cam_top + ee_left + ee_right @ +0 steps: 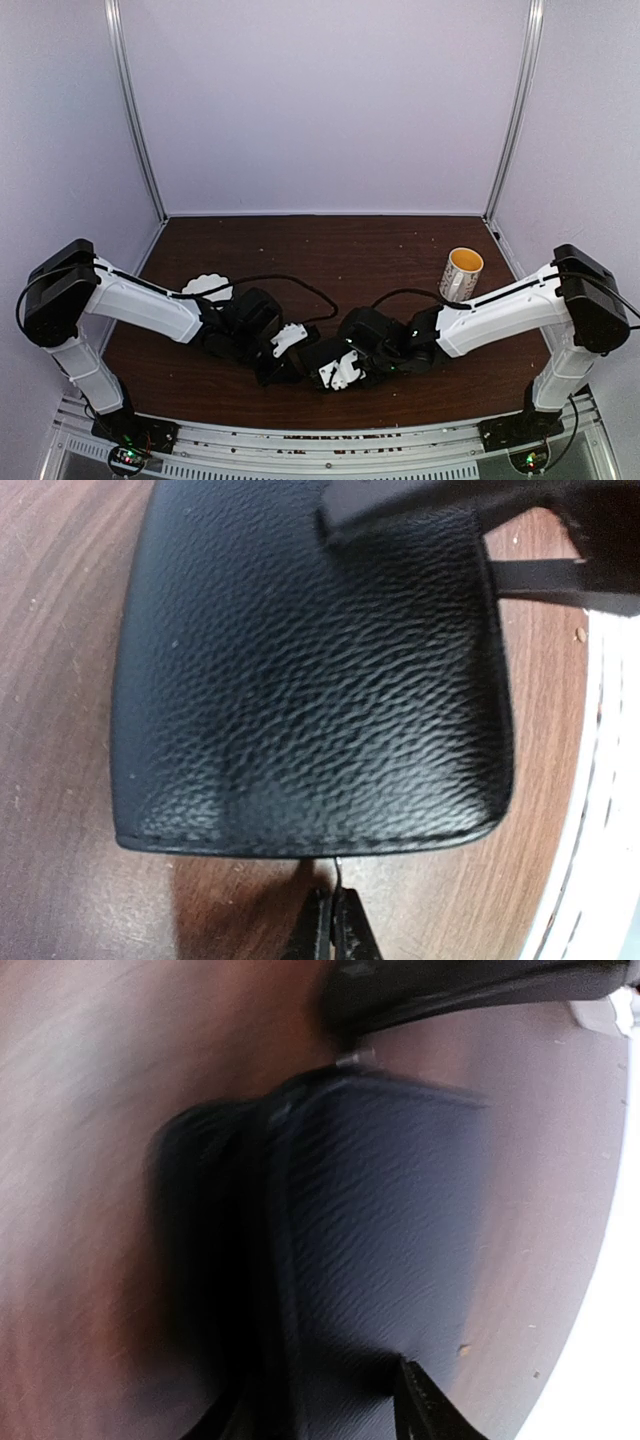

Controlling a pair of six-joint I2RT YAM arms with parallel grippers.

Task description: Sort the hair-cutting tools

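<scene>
the black case (310, 680) is mostly hidden from above. left gripper (335, 925) pinches shut on its thin metal tab (340, 868); right gripper (325, 1422) is blurred, opening unclear.

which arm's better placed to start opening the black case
Left, probably: the left gripper is shut on a thin metal pull at the edge of the black case. The right gripper sits at the case's other end, its grip too blurred to judge.
</scene>
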